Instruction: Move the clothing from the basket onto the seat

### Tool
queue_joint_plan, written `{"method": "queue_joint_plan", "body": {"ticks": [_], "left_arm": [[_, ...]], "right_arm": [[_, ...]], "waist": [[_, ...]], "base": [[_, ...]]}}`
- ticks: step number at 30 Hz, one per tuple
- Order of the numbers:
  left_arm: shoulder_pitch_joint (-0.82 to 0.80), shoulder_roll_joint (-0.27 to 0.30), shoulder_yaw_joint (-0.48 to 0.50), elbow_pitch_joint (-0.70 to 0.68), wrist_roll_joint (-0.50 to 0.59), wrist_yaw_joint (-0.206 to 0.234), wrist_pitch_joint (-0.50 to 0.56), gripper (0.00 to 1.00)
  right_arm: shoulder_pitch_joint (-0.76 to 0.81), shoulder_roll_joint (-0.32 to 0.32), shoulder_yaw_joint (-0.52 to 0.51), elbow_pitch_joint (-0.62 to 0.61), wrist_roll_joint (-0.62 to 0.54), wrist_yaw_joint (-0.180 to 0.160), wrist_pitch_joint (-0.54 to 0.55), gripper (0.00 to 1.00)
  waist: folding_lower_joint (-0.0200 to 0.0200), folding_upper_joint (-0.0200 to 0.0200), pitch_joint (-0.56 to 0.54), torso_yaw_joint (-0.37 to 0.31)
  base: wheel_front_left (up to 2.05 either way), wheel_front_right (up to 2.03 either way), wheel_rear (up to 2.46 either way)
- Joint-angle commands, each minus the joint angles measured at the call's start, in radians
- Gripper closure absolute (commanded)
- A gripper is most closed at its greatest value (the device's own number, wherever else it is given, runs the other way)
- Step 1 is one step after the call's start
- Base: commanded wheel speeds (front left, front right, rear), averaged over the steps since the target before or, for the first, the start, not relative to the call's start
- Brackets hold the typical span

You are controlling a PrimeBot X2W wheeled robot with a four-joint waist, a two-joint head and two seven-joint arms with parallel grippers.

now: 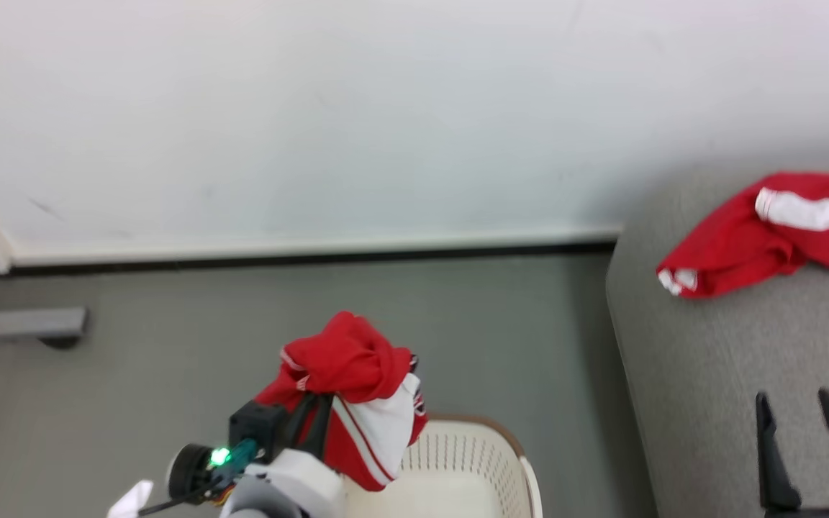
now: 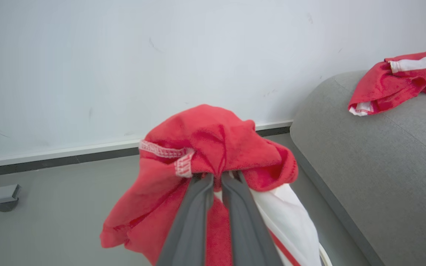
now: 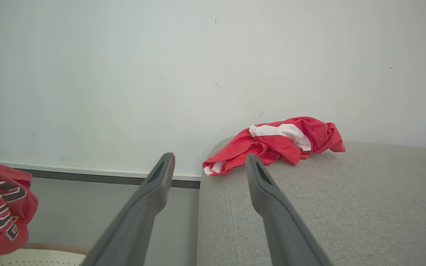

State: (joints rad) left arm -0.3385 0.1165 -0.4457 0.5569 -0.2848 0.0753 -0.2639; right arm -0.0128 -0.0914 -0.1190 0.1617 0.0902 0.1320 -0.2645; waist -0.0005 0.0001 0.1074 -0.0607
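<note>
My left gripper (image 1: 317, 403) is shut on a red and white garment (image 1: 350, 388), which hangs bunched above the cream basket (image 1: 458, 460) at the bottom of the head view. From the left wrist, the fabric (image 2: 213, 147) drapes over my closed left gripper (image 2: 218, 177). A second red garment with a white band (image 1: 767, 230) lies on the grey seat (image 1: 731, 374) near the wall. My right gripper (image 1: 796, 403) is open above the seat with nothing between its fingers; its wrist view shows that garment (image 3: 279, 142) ahead of it.
A white wall with a pale skirting board (image 1: 314, 244) runs behind the grey floor (image 1: 170, 374). A grey bracket (image 1: 33, 324) sits on the floor at the far left. The seat's rounded edge (image 1: 619, 338) stands just right of the basket.
</note>
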Motion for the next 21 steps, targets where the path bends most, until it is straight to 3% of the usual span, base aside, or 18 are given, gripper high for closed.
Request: {"method": "queue_joint_plan", "body": {"ticks": [1,11,21], "left_arm": [[0.035,0.019,0.011,-0.033,-0.015,0.014,-0.001,1.0],[0.164,0.101,0.067,-0.172,-0.025,0.067,0.001,1.0],[0.228,0.142,0.092,-0.258,-0.042,0.099,0.025,1.0]], "right_arm": [[0.029,-0.005,0.006,0.013,-0.001,-0.003,0.0,0.0],[0.087,0.008,0.035,0.062,0.024,-0.003,0.0,0.0],[0.09,0.008,0.1,0.102,0.046,-0.003,0.0,0.0]], "waist": [[0.0005,-0.0001,-0.087,0.031],[0.0005,-0.0001,-0.165,0.047],[0.0005,-0.0001,-0.197,0.056]], "base": [[0.0,0.0,0.0],[0.0,0.0,0.0],[0.0,0.0,0.0]]}}
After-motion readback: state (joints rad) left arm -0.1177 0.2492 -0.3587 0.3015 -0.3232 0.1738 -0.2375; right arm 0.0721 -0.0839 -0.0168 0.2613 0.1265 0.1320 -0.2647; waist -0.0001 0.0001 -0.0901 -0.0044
